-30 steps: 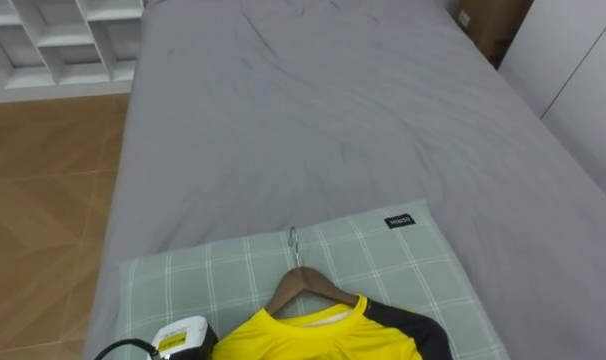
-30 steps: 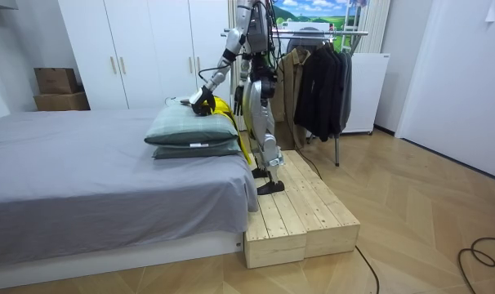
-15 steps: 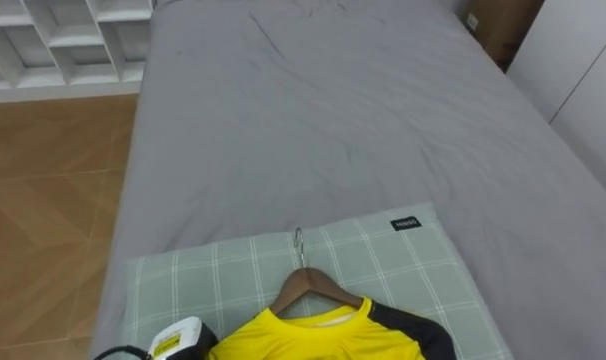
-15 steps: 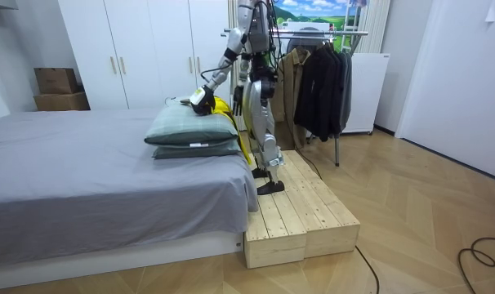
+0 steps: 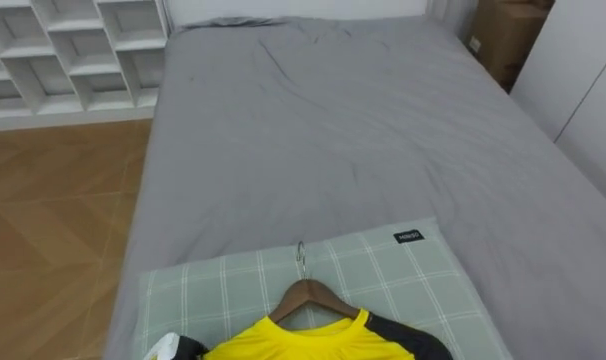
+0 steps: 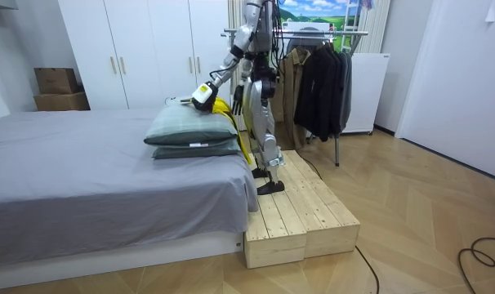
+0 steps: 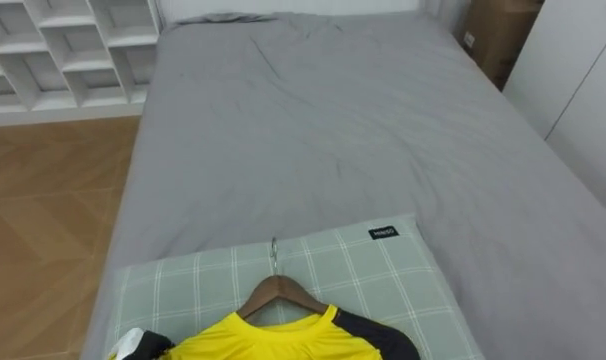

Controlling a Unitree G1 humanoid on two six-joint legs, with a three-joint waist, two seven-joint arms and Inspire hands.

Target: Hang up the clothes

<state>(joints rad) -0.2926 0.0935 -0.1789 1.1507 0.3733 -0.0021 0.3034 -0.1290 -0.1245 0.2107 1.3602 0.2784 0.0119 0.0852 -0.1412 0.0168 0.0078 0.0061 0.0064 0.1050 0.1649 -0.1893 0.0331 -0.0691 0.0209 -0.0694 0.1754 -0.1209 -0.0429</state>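
Left hand [image 6: 202,95] rose (shirt [image 5: 313,341] on pillow [image 5: 403,282]).

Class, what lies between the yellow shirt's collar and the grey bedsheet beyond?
The wooden hanger on the green checked pillow, in both eye views.

Hanger [image 5: 305,297] — smooth wood, metal hook [image 5: 300,254]; shirt [image 5: 303,341], pillow [image 5: 408,283] — matt cloth.

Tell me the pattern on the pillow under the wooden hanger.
The pillow is pale green with a white check; the left eye view shows it best.
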